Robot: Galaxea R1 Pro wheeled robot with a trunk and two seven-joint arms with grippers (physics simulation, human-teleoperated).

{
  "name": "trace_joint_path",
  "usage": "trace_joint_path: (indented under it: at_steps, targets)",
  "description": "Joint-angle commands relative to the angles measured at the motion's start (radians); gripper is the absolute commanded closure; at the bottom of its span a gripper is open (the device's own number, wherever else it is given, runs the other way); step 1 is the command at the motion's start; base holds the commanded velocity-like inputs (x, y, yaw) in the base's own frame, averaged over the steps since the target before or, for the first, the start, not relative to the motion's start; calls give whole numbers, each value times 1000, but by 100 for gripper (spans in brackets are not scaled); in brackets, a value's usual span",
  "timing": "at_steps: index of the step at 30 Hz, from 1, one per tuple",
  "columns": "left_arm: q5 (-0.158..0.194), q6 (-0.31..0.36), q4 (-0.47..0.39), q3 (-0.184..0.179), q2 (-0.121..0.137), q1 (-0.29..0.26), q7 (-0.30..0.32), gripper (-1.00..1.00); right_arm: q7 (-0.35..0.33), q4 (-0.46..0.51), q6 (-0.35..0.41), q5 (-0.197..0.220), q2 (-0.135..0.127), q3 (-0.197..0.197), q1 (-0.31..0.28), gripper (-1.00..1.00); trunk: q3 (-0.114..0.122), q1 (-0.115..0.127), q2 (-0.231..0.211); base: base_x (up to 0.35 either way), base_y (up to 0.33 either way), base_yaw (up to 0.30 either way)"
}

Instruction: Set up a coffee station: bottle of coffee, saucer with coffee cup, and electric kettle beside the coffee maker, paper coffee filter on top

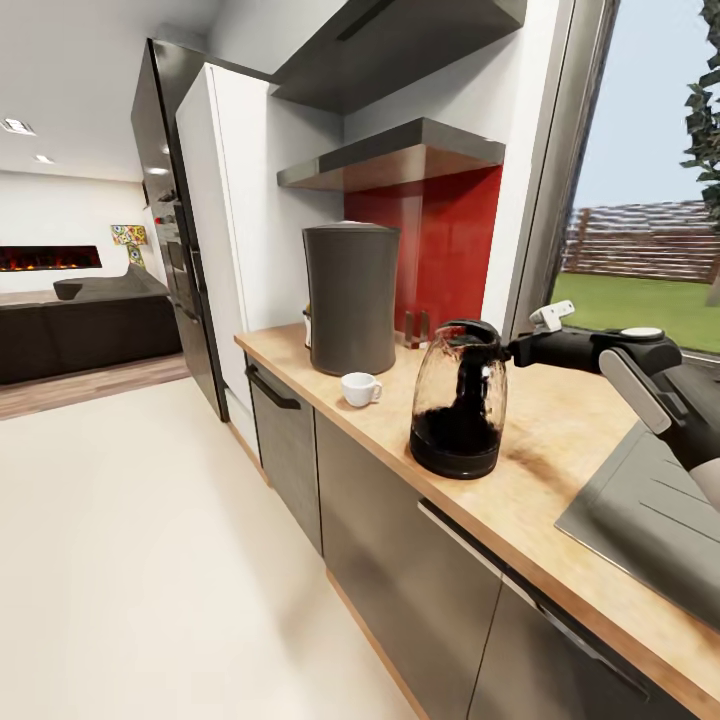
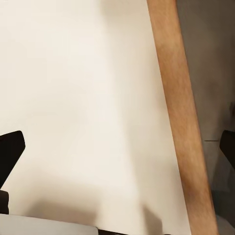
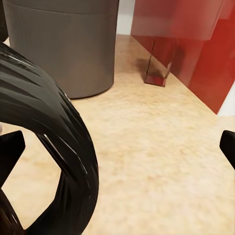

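Kettle (image 1: 458, 412) handle hides right end effector (image 1: 505, 350) tips, grip unclear

Our right arm (image 1: 640, 375) is dark grey and black, with smooth round parts. Behind the right gripper (image 1: 505, 350) sits a round white cap, and a light grey strip runs along the arm further back. A small white piece sticks up just behind the gripper. Our fingertips (image 3: 11, 154) are black and pointed. The left gripper's fingertips (image 2: 10, 152) are black too.
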State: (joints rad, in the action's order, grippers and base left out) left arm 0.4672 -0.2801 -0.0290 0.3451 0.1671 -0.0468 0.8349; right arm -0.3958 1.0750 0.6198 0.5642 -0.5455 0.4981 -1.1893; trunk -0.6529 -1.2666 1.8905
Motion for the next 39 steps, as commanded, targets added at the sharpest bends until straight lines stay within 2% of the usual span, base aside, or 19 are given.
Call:
trace_joint_path:
  at_steps: [1,39]
  targets:
    - [-8,-6,1,8,0,-1,3,-100,0,0,3,3,-1,2,-1,-100,-1,0,1,0,0,0]
    - [-8,-5,1,8,0,-1,3,-100,0,1,3,3,-1,2,3,-100,-1,0,1,20,4,0]
